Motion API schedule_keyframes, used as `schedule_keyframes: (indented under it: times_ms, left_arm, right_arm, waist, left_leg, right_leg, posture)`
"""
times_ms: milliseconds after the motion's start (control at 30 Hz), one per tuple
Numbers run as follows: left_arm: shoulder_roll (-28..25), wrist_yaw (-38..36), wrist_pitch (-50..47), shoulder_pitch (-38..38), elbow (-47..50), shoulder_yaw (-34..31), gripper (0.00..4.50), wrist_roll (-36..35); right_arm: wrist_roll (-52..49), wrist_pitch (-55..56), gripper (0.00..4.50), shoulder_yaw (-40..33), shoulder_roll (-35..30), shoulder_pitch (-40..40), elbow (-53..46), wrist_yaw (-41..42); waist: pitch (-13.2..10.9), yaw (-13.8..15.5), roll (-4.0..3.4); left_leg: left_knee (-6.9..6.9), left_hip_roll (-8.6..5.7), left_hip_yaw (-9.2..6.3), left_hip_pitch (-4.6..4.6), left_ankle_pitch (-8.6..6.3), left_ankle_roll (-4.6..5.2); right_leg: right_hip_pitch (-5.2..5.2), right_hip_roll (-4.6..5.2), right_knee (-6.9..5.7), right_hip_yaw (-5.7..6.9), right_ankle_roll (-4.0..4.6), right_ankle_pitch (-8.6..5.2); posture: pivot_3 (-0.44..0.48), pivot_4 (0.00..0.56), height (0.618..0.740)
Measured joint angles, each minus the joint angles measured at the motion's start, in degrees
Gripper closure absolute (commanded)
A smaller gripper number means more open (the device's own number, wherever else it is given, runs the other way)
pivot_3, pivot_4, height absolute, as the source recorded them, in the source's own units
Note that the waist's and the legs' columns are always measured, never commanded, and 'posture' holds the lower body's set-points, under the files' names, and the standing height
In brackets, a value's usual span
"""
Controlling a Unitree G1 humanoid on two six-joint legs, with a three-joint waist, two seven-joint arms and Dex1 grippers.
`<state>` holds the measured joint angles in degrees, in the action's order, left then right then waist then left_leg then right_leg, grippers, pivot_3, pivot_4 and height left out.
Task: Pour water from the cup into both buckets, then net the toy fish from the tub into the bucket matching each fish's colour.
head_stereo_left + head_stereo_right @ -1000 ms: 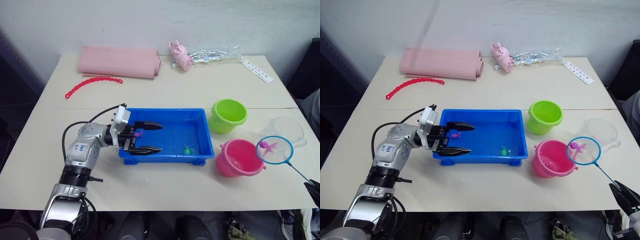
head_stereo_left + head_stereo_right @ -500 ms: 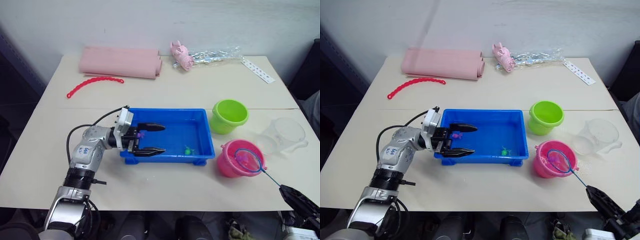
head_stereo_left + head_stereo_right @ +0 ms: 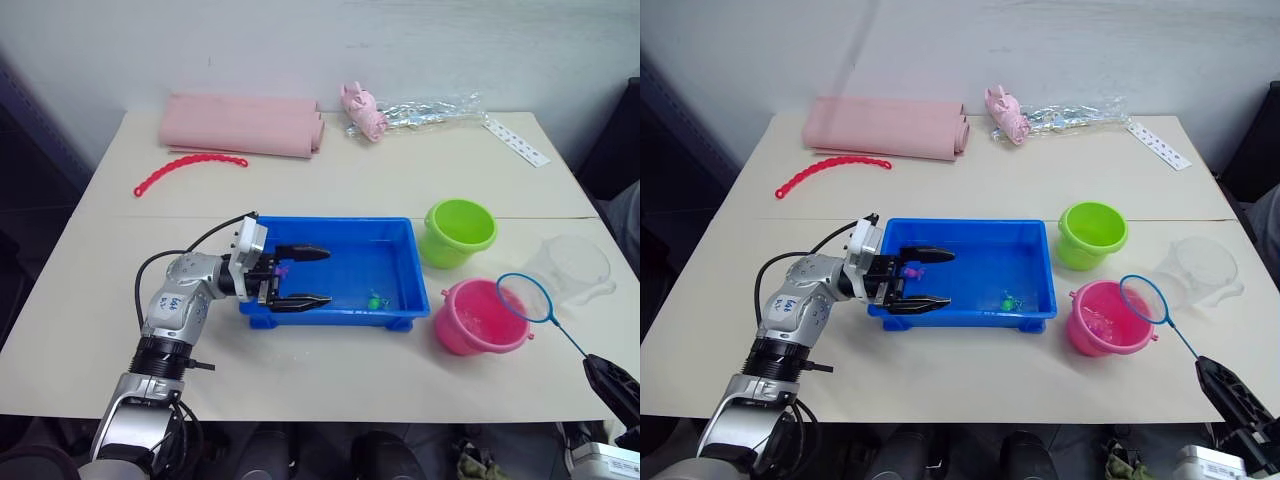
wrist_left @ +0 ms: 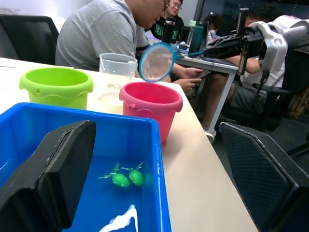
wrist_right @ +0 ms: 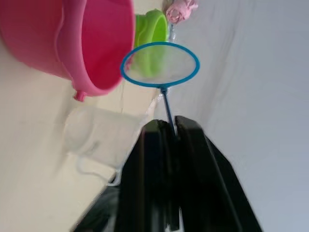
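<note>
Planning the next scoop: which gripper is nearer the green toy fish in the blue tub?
Left. The left gripper straddles the blue tub's end wall, fingers open; the right gripper is beyond the pink bucket; green toy fish.

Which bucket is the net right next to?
The pink bucket. The net hangs at its rim, while the green bucket sits farther back, beside the tub.

Beige desk (image 3: 330,180), 2 panels w/ seam. On it: blue tub (image 3: 395,245) center, green bucket (image 3: 459,231) + pink bucket (image 3: 478,318) right, clear cup (image 3: 576,268), pink roll (image 3: 240,124), red chain (image 3: 187,169), pig toy (image 3: 361,109), plastic wrap (image 3: 432,108), white strip (image 3: 514,140).
</note>
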<state>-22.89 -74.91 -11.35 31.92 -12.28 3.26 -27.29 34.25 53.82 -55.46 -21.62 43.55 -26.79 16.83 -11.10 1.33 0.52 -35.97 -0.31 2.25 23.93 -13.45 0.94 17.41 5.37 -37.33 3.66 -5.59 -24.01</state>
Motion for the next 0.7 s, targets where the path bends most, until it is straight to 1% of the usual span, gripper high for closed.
schedule_keyframes:
  times_ms: [33,100,133,167,233,267,300,333,500,600,700]
  left_arm:
    - [0.0,0.05,0.06,0.0,-0.01,-0.01,0.03,0.0]
    - [-0.1,0.18,0.16,-0.01,-0.06,-0.2,0.03,0.01]
    - [-0.17,0.18,0.16,-0.01,-0.14,-0.36,0.03,0.01]
    - [-0.65,0.13,0.14,-0.11,-0.19,-0.66,0.03,-0.04]
    - [-1.84,0.11,-0.12,-0.33,-0.17,-2.01,0.03,-0.47]
    - [-3.19,0.18,-0.57,-0.83,-0.15,-3.23,0.03,-0.6]
    - [-3.86,0.3,-0.77,-1.03,-0.1,-3.93,0.03,-0.63]
    - [-4.88,0.53,-1.13,-1.23,0.02,-5.01,0.03,-0.8]
    - [-7.63,2.1,-1.99,-2.99,1.3,-7.8,0.03,-1.49]
    - [-10.37,4.28,-2.6,-6.96,4.46,-11.46,0.03,-2.01]
    - [-12.93,6.47,-2.78,-11.01,6.61,-15.12,0.03,-2.19]
  right_arm:
    - [-2.24,-1.14,4.5,1.48,0.0,0.75,-0.02,0.61]
    - [-14.76,-7.49,4.5,9.14,-0.49,4.46,-1.57,4.05]
    - [-17.67,-9.16,4.5,10.61,-0.52,4.75,-2.31,4.84]
    - [-26.71,-15.12,4.5,13.78,-1.01,5.0,-4.46,6.07]
    - [-40.98,-23.43,4.5,16.22,-4.28,4.82,-7.45,7.34]
    - [-48.98,-28.21,4.5,17.11,-7.17,4.16,-8.96,8.8]
    - [-53.6,-30.94,4.5,17.49,-8.82,3.26,-9.6,9.76]
    - [-59.0,-34.8,4.5,18.38,-11.77,1.13,-10.46,11.18]
    - [-68.46,-44.3,4.5,21.71,-19.63,-8.29,-12.22,14.13]
    - [-74.63,-53.34,4.5,27.18,-25.27,-19.22,-12.1,14.95]
    - [-77.01,-61.44,4.5,34.02,-29.15,-29.44,-10.63,15.79]
  waist:
    - [0.0,-0.06,0.0]
    - [0.01,-0.18,-0.01]
    - [0.01,-0.17,-0.01]
    - [0.01,-0.23,-0.02]
    - [0.01,-0.44,-0.01]
    - [0.0,-0.53,-0.01]
    - [0.0,-0.57,-0.01]
    - [0.0,-0.59,-0.01]
    - [0.0,-0.95,-0.02]
    - [0.0,-1.22,-0.01]
    - [-0.02,-1.46,-0.01]
  left_leg:
    - [0.01,0.0,0.0,-0.01,0.0,0.01]
    - [0.02,0.02,0.0,-0.05,0.01,0.03]
    - [0.02,0.02,0.0,-0.06,0.02,0.03]
    - [0.01,0.02,0.0,-0.07,0.02,0.05]
    - [0.01,0.02,0.0,-0.18,0.02,0.06]
    - [0.09,0.04,-0.02,-0.41,0.01,0.07]
    - [0.17,0.03,-0.02,-0.58,0.0,0.09]
    - [0.26,0.04,-0.06,-0.76,-0.02,0.1]
    - [0.22,0.04,-0.06,-0.76,-0.06,0.17]
    - [0.24,0.04,-0.1,-0.72,-0.07,0.17]
    - [0.22,0.04,-0.11,-0.7,-0.09,0.2]
  right_leg:
    - [-0.01,0.0,0.0,0.0,0.0,0.0]
    - [-0.03,0.01,-0.04,-0.01,0.0,0.0]
    - [-0.04,0.01,-0.05,-0.01,0.0,0.0]
    - [-0.05,0.03,-0.06,-0.03,0.0,0.0]
    - [-0.17,0.03,-0.05,-0.02,0.0,0.0]
    - [-0.39,0.03,0.03,0.0,0.01,0.0]
    - [-0.56,0.03,0.13,0.02,0.01,0.0]
    - [-0.79,0.02,0.31,0.06,0.02,-0.01]
    - [-0.83,0.03,0.39,0.07,0.01,0.0]
    - [-0.83,0.03,0.43,0.18,0.01,0.0]
    - [-0.83,0.05,0.46,0.2,0.01,0.0]
  posture:
    - [0.0,0.15,0.74]
    - [0.0,0.15,0.74]
    - [0.0,0.15,0.74]
    - [0.0,0.15,0.74]
    - [0.0,0.15,0.74]
    - [0.0,0.15,0.74]
    - [0.0,0.15,0.74]
    - [0.0,0.15,0.74]
    - [0.0,0.15,0.74]
    - [0.0,0.15,0.74]
    - [0.0,0.15,0.74]
